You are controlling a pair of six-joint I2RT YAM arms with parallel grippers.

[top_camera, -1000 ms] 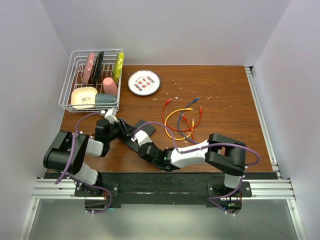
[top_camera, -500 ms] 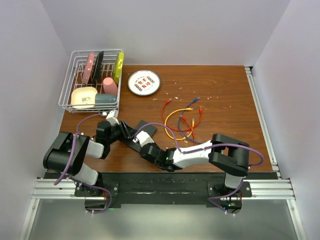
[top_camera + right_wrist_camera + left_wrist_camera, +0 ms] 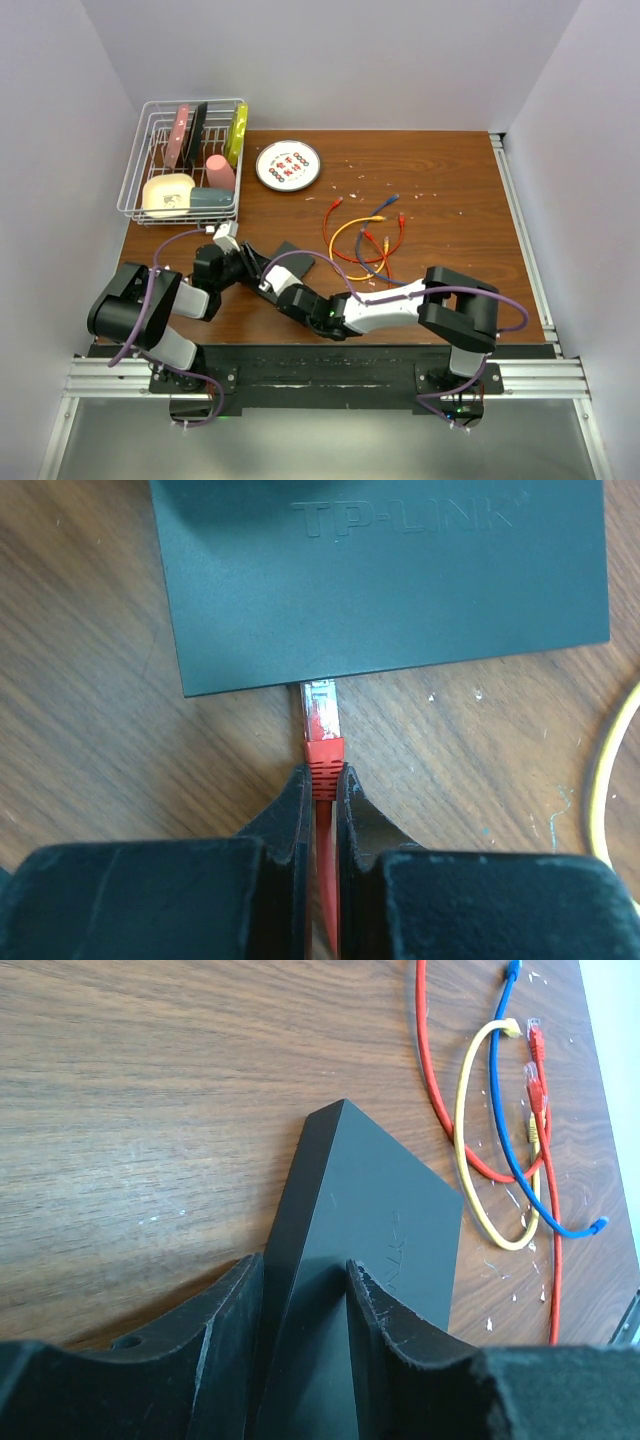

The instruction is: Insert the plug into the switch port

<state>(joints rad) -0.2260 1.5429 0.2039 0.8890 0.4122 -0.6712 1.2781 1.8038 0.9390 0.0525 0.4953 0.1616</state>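
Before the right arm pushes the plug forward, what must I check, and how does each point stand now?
1. The right jaws are shut on the red cable just behind the plug: ok.
2. The left jaws hold the switch on both sides: ok.
3. The plug points straight at the switch edge: ok.
4. The plug is lined up with one of the ports: cannot tell; the top face hides them.
5. The plug is fully seated: not ok; its clear body shows outside.
6. The loose cables lie apart from the switch: ok.
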